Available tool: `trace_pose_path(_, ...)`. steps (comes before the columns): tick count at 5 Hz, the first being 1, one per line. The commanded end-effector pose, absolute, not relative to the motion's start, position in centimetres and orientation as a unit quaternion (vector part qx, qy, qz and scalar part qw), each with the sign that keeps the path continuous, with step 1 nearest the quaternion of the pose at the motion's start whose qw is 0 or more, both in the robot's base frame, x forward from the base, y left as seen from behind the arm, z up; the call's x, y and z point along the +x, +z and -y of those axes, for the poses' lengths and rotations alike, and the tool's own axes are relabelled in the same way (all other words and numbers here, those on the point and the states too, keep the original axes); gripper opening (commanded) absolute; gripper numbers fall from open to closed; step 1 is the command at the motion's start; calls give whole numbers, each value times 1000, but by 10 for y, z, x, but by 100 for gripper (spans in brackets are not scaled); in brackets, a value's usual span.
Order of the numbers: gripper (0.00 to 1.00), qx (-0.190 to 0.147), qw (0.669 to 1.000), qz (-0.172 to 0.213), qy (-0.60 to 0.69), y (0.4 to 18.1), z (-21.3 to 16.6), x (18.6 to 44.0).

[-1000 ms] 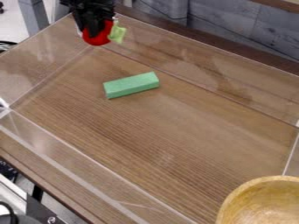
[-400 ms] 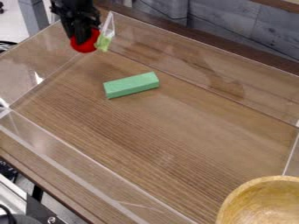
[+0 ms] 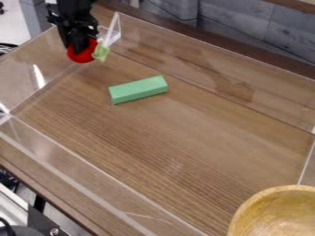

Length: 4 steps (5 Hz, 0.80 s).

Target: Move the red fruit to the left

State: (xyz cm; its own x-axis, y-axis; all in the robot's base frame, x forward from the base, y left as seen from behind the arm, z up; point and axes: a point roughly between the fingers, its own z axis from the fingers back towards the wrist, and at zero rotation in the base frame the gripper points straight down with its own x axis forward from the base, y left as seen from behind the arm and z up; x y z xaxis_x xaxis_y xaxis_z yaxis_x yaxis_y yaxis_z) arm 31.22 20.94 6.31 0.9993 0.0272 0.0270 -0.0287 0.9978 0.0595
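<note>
We see the gripper, pointing down and closed on the red fruit, at the far left corner, left of the green block; next, we judge, comes lowering and release.

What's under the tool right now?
The red fruit sits between the tool's fingers, its green stem end showing at right. It is held above the tabletop, not touching it.

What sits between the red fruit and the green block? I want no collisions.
Nothing: in the camera view only bare wooden tabletop separates the red fruit from the green block.
</note>
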Motion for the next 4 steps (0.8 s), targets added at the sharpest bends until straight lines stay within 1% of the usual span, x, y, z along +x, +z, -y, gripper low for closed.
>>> trace_pose_path(1,0,44,998,33,28,65,-217,312)
trace_pose_path(2,100,38,998,27,42,48,-217,305)
trace_pose_path(3,100,30,999,24,23,40,-209,300)
trace_pose_path(4,0,22,999,32,2,43,-198,295)
